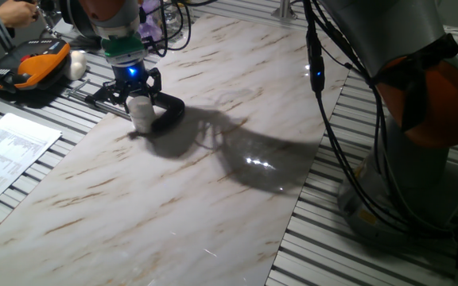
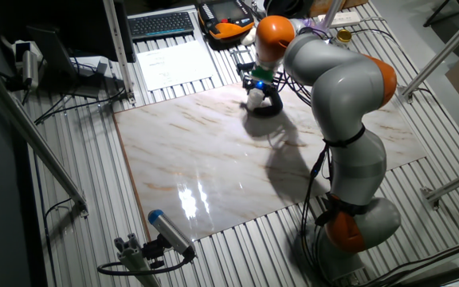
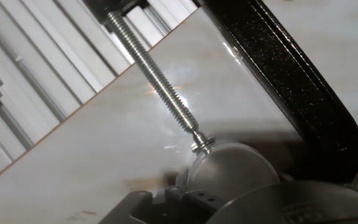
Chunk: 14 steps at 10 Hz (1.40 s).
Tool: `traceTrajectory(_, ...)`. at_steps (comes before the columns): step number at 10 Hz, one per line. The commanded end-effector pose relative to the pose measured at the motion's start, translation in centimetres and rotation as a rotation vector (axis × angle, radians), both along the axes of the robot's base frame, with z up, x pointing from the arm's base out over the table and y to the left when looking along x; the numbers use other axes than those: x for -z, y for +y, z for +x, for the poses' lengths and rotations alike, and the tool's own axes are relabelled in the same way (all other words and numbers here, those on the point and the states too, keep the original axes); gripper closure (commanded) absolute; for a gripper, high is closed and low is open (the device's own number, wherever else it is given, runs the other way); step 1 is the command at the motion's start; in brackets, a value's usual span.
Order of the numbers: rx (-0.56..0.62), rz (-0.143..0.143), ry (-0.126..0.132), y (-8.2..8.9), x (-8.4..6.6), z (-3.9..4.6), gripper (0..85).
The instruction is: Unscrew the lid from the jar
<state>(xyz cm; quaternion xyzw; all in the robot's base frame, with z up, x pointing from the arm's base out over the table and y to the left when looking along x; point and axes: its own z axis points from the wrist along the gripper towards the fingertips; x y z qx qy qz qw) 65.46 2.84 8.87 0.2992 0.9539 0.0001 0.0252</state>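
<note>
The jar (image 1: 142, 116) is a small white cylinder standing upright near the middle of the marble board's left edge, held in a black screw clamp (image 1: 168, 114). The lid (image 1: 139, 102) sits on top of the jar. My gripper (image 1: 138, 97) hangs straight over it, with a finger on each side of the lid. Whether the fingers press on the lid does not show. In the other fixed view the gripper (image 2: 257, 88) covers the jar (image 2: 255, 99) from above. The hand view shows the clamp's threaded screw (image 3: 157, 84) ending at a round whitish top, the lid (image 3: 232, 168).
The clamp's black arm (image 3: 303, 106) curves round the jar's right side. An orange and black pendant (image 1: 30, 67) and a white lump (image 1: 77, 63) lie beyond the board's left edge. Papers (image 1: 6, 155) rest on the slatted table. Cables (image 1: 324, 95) hang at the right.
</note>
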Motion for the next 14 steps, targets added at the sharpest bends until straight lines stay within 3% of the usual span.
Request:
traceTrajectory(1,-0.021,-0.002,0.0,-0.01,0.0,-0.01,34.0)
traceTrajectory(2,-0.027,-0.001,-0.001,-0.01,0.02,-0.01,34.0)
traceTrajectory(3,-0.038,-0.002,-0.002,0.01,0.04,-0.01,17.0)
traceTrajectory(10,-0.121,-0.01,-0.001,0.03,0.02,0.0,17.0)
traceTrajectory(11,-0.122,-0.012,-0.001,0.03,0.01,0.01,34.0)
traceTrajectory(14,-0.125,-0.007,0.001,0.02,0.02,0.01,34.0)
